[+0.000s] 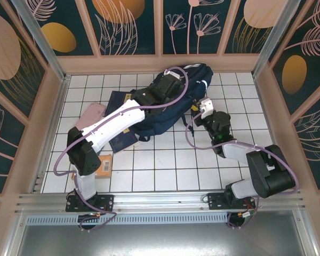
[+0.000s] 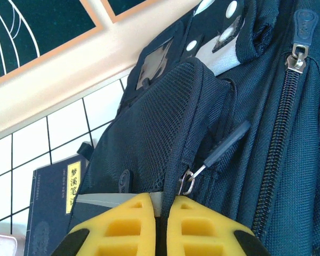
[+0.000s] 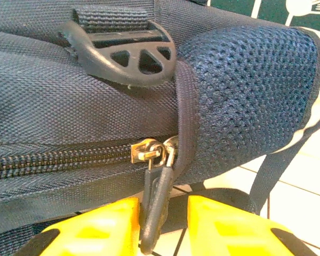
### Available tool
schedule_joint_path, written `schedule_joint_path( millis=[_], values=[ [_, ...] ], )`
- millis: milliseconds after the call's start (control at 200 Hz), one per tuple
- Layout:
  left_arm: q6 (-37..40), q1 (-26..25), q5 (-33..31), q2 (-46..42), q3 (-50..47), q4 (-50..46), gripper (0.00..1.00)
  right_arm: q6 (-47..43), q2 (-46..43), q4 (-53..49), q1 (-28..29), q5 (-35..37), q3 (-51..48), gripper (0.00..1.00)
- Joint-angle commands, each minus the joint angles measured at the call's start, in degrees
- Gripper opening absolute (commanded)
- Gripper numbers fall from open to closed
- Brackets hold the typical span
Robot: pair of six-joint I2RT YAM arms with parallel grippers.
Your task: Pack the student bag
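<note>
The student bag (image 1: 173,104), large and navy blue, lies at the back middle of the tiled floor. My left gripper (image 1: 168,85) rests on top of it. In the left wrist view its yellow fingers (image 2: 161,205) are shut on a fabric seam of the bag (image 2: 165,133), beside a metal zipper ring (image 2: 188,181). My right gripper (image 1: 200,109) is at the bag's right side. In the right wrist view its jaws (image 3: 162,213) stand open around two dark zipper pulls (image 3: 156,197). The pulls hang from metal sliders (image 3: 149,151) and lean against the left finger.
A navy booklet (image 1: 114,104) with a yellow label (image 2: 73,181) lies left of the bag. A pink object (image 1: 90,114) and a brown box (image 1: 105,164) lie further left, near the left arm. A black strap buckle (image 3: 122,50) sits above the zipper. Wooden walls enclose the floor.
</note>
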Motion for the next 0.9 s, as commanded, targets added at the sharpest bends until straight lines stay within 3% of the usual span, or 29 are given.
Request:
schedule_joint_path(
  millis=[0,170,305,581,896],
  values=[
    [-0.88,0.43,-3.55,-3.37,1.18,6.23,0.0,-0.44,-2.3,0.08,-0.26,-2.38,-0.56,0.22],
    [-1.27,0.47,-3.0,-3.15,1.13,6.48,0.0,-0.85,-4.74,-4.48,-0.13,-7.48,-0.51,0.07],
    [-2.68,0.5,-2.09,-2.1,0.94,6.41,0.0,0.59,-9.47,-9.54,0.32,-13.81,-1.05,0.04],
    [-5.46,0.5,0.72,0.82,2.13,7.0,0.0,5.49,-16.75,-18.87,1.96,-24.79,-1.62,0.07],
    [-5.96,0.51,7.38,2.14,1.7,8.46,0.0,11.68,-16.32,-22.3,2.84,-22.6,-0.55,0.09]
  ],
)
